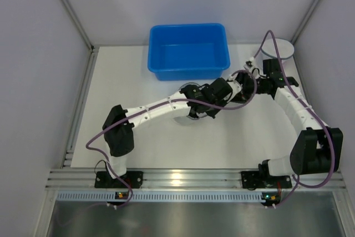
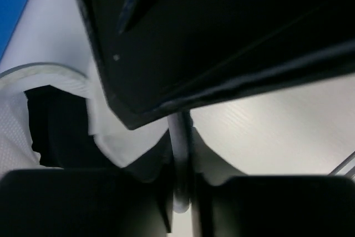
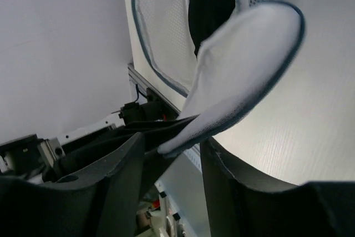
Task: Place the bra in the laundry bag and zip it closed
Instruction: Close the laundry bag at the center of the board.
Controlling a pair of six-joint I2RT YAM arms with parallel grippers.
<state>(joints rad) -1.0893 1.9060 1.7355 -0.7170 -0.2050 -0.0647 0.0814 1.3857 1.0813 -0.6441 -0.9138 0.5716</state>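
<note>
While my right gripper (image 3: 173,165) gapes around the laundry bag's (image 3: 163,37) flap (image 3: 244,65), I cannot tell whether my narrowed left gripper (image 2: 180,206) pinches the grey strip (image 2: 178,148).

Top camera: high behind the near edge, facing down, whole table (image 1: 166,154) in frame. Both wrist cameras: very close, each facing the laundry bag (image 3: 166,43).

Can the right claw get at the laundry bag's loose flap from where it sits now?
Probably yes. The tip of the flap sits inside the open right claw, with the left claw's fingers in that gap too. The laundry bag, with the black bra inside, lies just beyond.
</note>
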